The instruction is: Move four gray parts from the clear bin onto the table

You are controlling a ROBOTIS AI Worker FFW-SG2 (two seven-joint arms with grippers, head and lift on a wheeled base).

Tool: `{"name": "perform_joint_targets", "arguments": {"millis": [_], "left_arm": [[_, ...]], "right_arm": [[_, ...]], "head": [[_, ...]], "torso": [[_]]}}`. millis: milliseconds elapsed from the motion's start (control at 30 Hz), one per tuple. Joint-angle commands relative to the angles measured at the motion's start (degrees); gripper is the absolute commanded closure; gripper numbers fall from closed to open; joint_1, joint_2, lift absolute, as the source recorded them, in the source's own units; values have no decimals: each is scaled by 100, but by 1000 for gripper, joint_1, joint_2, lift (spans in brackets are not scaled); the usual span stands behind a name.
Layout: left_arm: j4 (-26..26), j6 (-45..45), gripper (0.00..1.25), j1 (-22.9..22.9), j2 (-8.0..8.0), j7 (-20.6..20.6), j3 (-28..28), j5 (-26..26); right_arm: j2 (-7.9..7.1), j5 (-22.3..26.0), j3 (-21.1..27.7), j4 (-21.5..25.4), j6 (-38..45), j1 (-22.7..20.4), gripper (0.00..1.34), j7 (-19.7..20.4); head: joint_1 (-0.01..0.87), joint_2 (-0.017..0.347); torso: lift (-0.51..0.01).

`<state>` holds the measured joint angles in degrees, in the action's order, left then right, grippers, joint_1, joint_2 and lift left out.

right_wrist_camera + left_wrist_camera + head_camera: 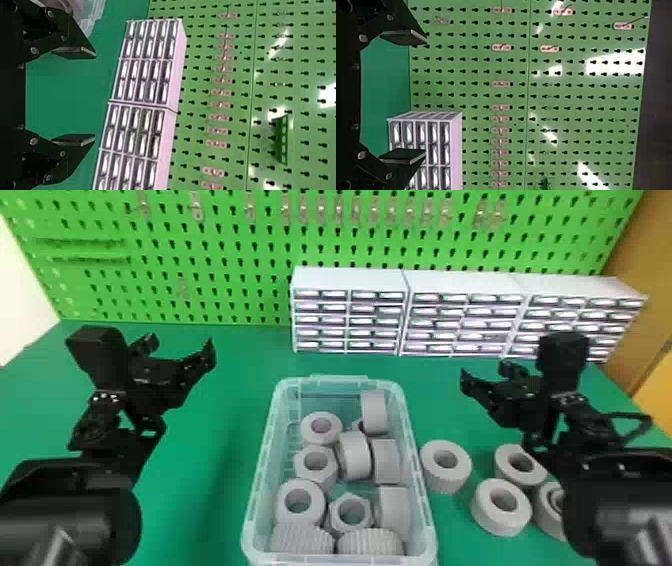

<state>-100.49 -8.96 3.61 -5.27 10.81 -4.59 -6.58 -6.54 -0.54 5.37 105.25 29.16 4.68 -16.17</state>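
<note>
Four gray parts (446, 466) sit on the green table (200, 450) to the right of the clear bin (425, 515), probably grouped there to keep them apart from the ten or so others (354, 456) inside, where overlap makes the count uncertain. With the task seemingly met, the left gripper (426, 96) and right gripper (94, 95), one beyond each side of the bin, hold spread, empty fingers, clear of it, the right one still moving.

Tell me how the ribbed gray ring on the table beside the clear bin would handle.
The ribbed gray ring lies flat, hole up, so a push would probably slide it, not roll it. Its thick wall suggests a stiff part, and the ribs may aid grip.
</note>
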Motion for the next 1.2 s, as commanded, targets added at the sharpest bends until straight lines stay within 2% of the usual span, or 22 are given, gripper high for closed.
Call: {"name": "perform_joint_targets", "arguments": {"millis": [0, 333, 533, 733, 1167], "left_arm": [[-59, 0, 271, -36, -1, 0, -16, 60], [-138, 0, 271, 17, -18, 0, 54, 209], [-138, 0, 271, 43, -18, -44, 151, 262], [-138, 0, 272, 26, -62, -53, 98, 262], [-129, 0, 272, -1, -89, -114, 221, 245]], "right_arm": [[127, 54, 104, 4, -69, -126, 516, 0], [30, 107, -98, -40, -77, 94, 516, 0], [21, 186, -45, -48, -69, 77, 515, 0], [74, 186, -116, -101, -77, 59, 515, 0], [48, 265, -230, -224, -69, 6, 515, 0]], "head": [[686, 26], [686, 26], [686, 26], [686, 26], [686, 26]], "torso": [[-50], [-50], [-50], [-50], [-50]]}}
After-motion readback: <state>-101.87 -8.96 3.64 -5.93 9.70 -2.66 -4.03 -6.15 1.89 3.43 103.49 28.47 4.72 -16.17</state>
